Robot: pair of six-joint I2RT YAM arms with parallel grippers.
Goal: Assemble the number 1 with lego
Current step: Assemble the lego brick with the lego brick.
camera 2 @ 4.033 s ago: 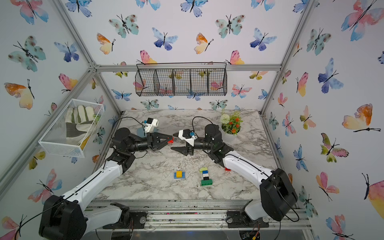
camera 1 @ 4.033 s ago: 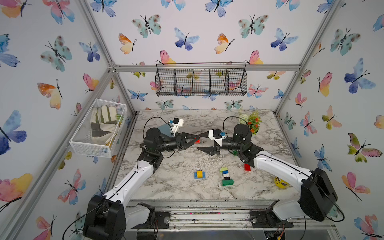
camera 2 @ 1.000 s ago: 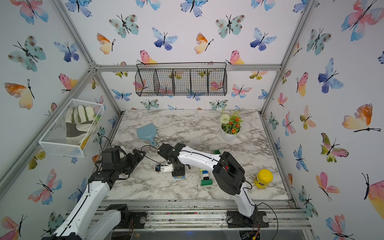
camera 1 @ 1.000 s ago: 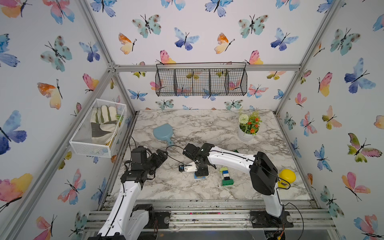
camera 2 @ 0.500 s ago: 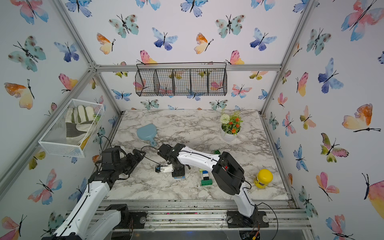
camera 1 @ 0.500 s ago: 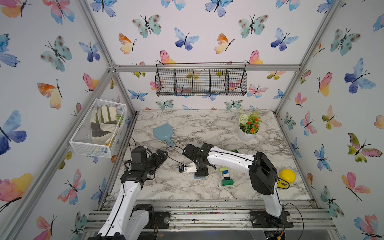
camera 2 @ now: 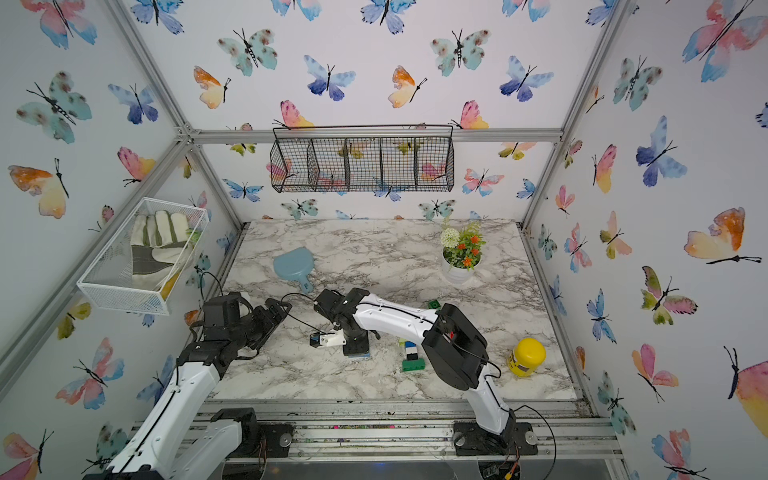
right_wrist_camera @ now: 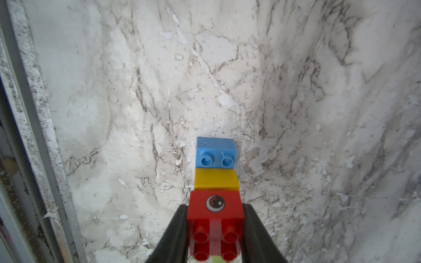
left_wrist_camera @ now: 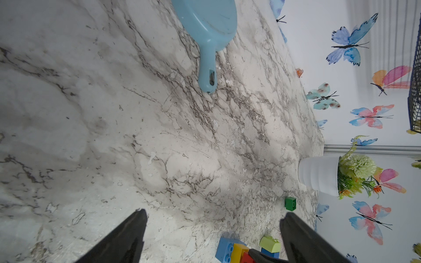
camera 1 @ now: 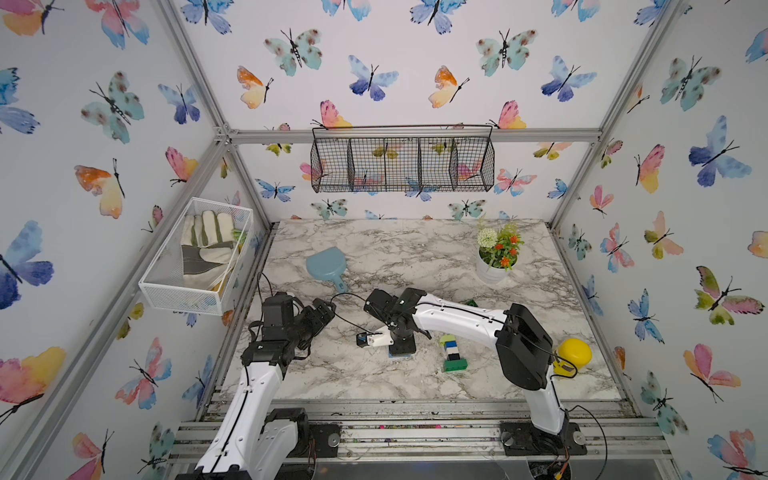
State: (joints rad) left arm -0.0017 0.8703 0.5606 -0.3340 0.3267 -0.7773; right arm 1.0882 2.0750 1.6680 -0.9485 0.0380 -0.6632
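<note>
**Right gripper** [right_wrist_camera: 215, 213]: jaws clamped on the two sides of a red brick [right_wrist_camera: 215, 230]. The brick's studs face the wrist, and an eye is printed on the side face turned toward the wrist camera.
- Just past the fingertips: yellow brick [right_wrist_camera: 216, 180], touching the red brick.
- Next beyond: blue brick [right_wrist_camera: 215, 151], oblong, with two studs left bare. It touches the yellow brick and lies on the marble table [right_wrist_camera: 136, 91].
- In both top views this gripper points straight down and hides all of the stack except a blue edge.

**Beside the right gripper, on its forearm side, and apart from it:** row of joined bricks [camera 1: 452, 353]. The order is lime, blue, white, black, ending in a wider green piece. Whether the row stands or lies flat cannot be told.

**Behind the right forearm, farther from the gripper:** single green brick [left_wrist_camera: 290, 203], alone on the table.

**Left gripper** [left_wrist_camera: 213, 214]: fingers spread wide with nothing between them.
- It sits well apart from the right gripper, facing it across bare marble.
- The red, yellow and blue stack shows just past its fingertips in the left wrist view.

**Beyond the left gripper, toward the back wall:** pale blue scoop [camera 1: 322, 264], lying flat with its handle pointing back toward the grippers.

**Outermost:**
- White flowerpot [camera 1: 492, 270], far behind the right arm.
- Yellow jar [camera 1: 573, 353], beside the right arm's elbow.
</note>
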